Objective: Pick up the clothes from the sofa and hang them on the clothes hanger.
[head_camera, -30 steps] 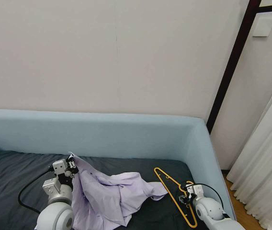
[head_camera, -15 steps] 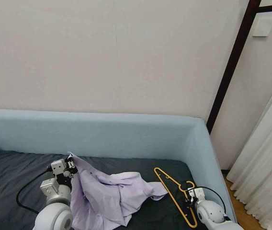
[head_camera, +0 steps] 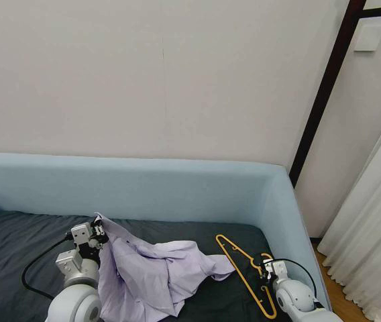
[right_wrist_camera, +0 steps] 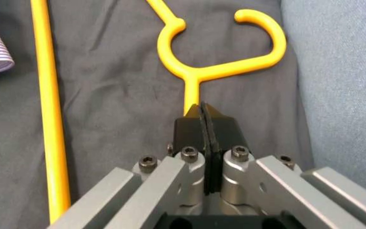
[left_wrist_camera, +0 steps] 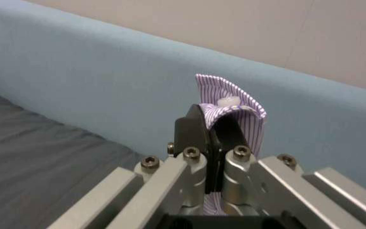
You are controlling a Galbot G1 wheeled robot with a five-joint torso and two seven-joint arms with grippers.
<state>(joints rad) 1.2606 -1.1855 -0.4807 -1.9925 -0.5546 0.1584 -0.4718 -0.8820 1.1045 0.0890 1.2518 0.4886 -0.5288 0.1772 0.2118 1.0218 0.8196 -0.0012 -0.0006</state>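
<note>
A crumpled purple striped shirt (head_camera: pixel 157 272) lies on the sofa's dark seat (head_camera: pixel 9 248). My left gripper (head_camera: pixel 98 235) is shut on its collar edge and holds that corner raised, with the striped fabric (left_wrist_camera: pixel 234 102) pinched between the left gripper's (left_wrist_camera: pixel 211 129) fingers in the left wrist view. To the shirt's right, a yellow hanger (head_camera: pixel 241 265) lies flat on the seat. My right gripper (head_camera: pixel 264 270) is shut, empty, just over the hanger's neck just below the hook. In the right wrist view the hook (right_wrist_camera: pixel 189 71) curls beyond my right gripper (right_wrist_camera: pixel 203 114).
The light blue sofa back (head_camera: pixel 143 188) runs behind the seat, and its right armrest (head_camera: pixel 288 221) rises close beside the hanger. A dark door frame (head_camera: pixel 321 100) and white curtains (head_camera: pixel 371 255) stand further right. The seat's left part is bare.
My right arm has drawn back slightly toward the lower right, still over the hanger. The left arm has edged a little left with the collar.
</note>
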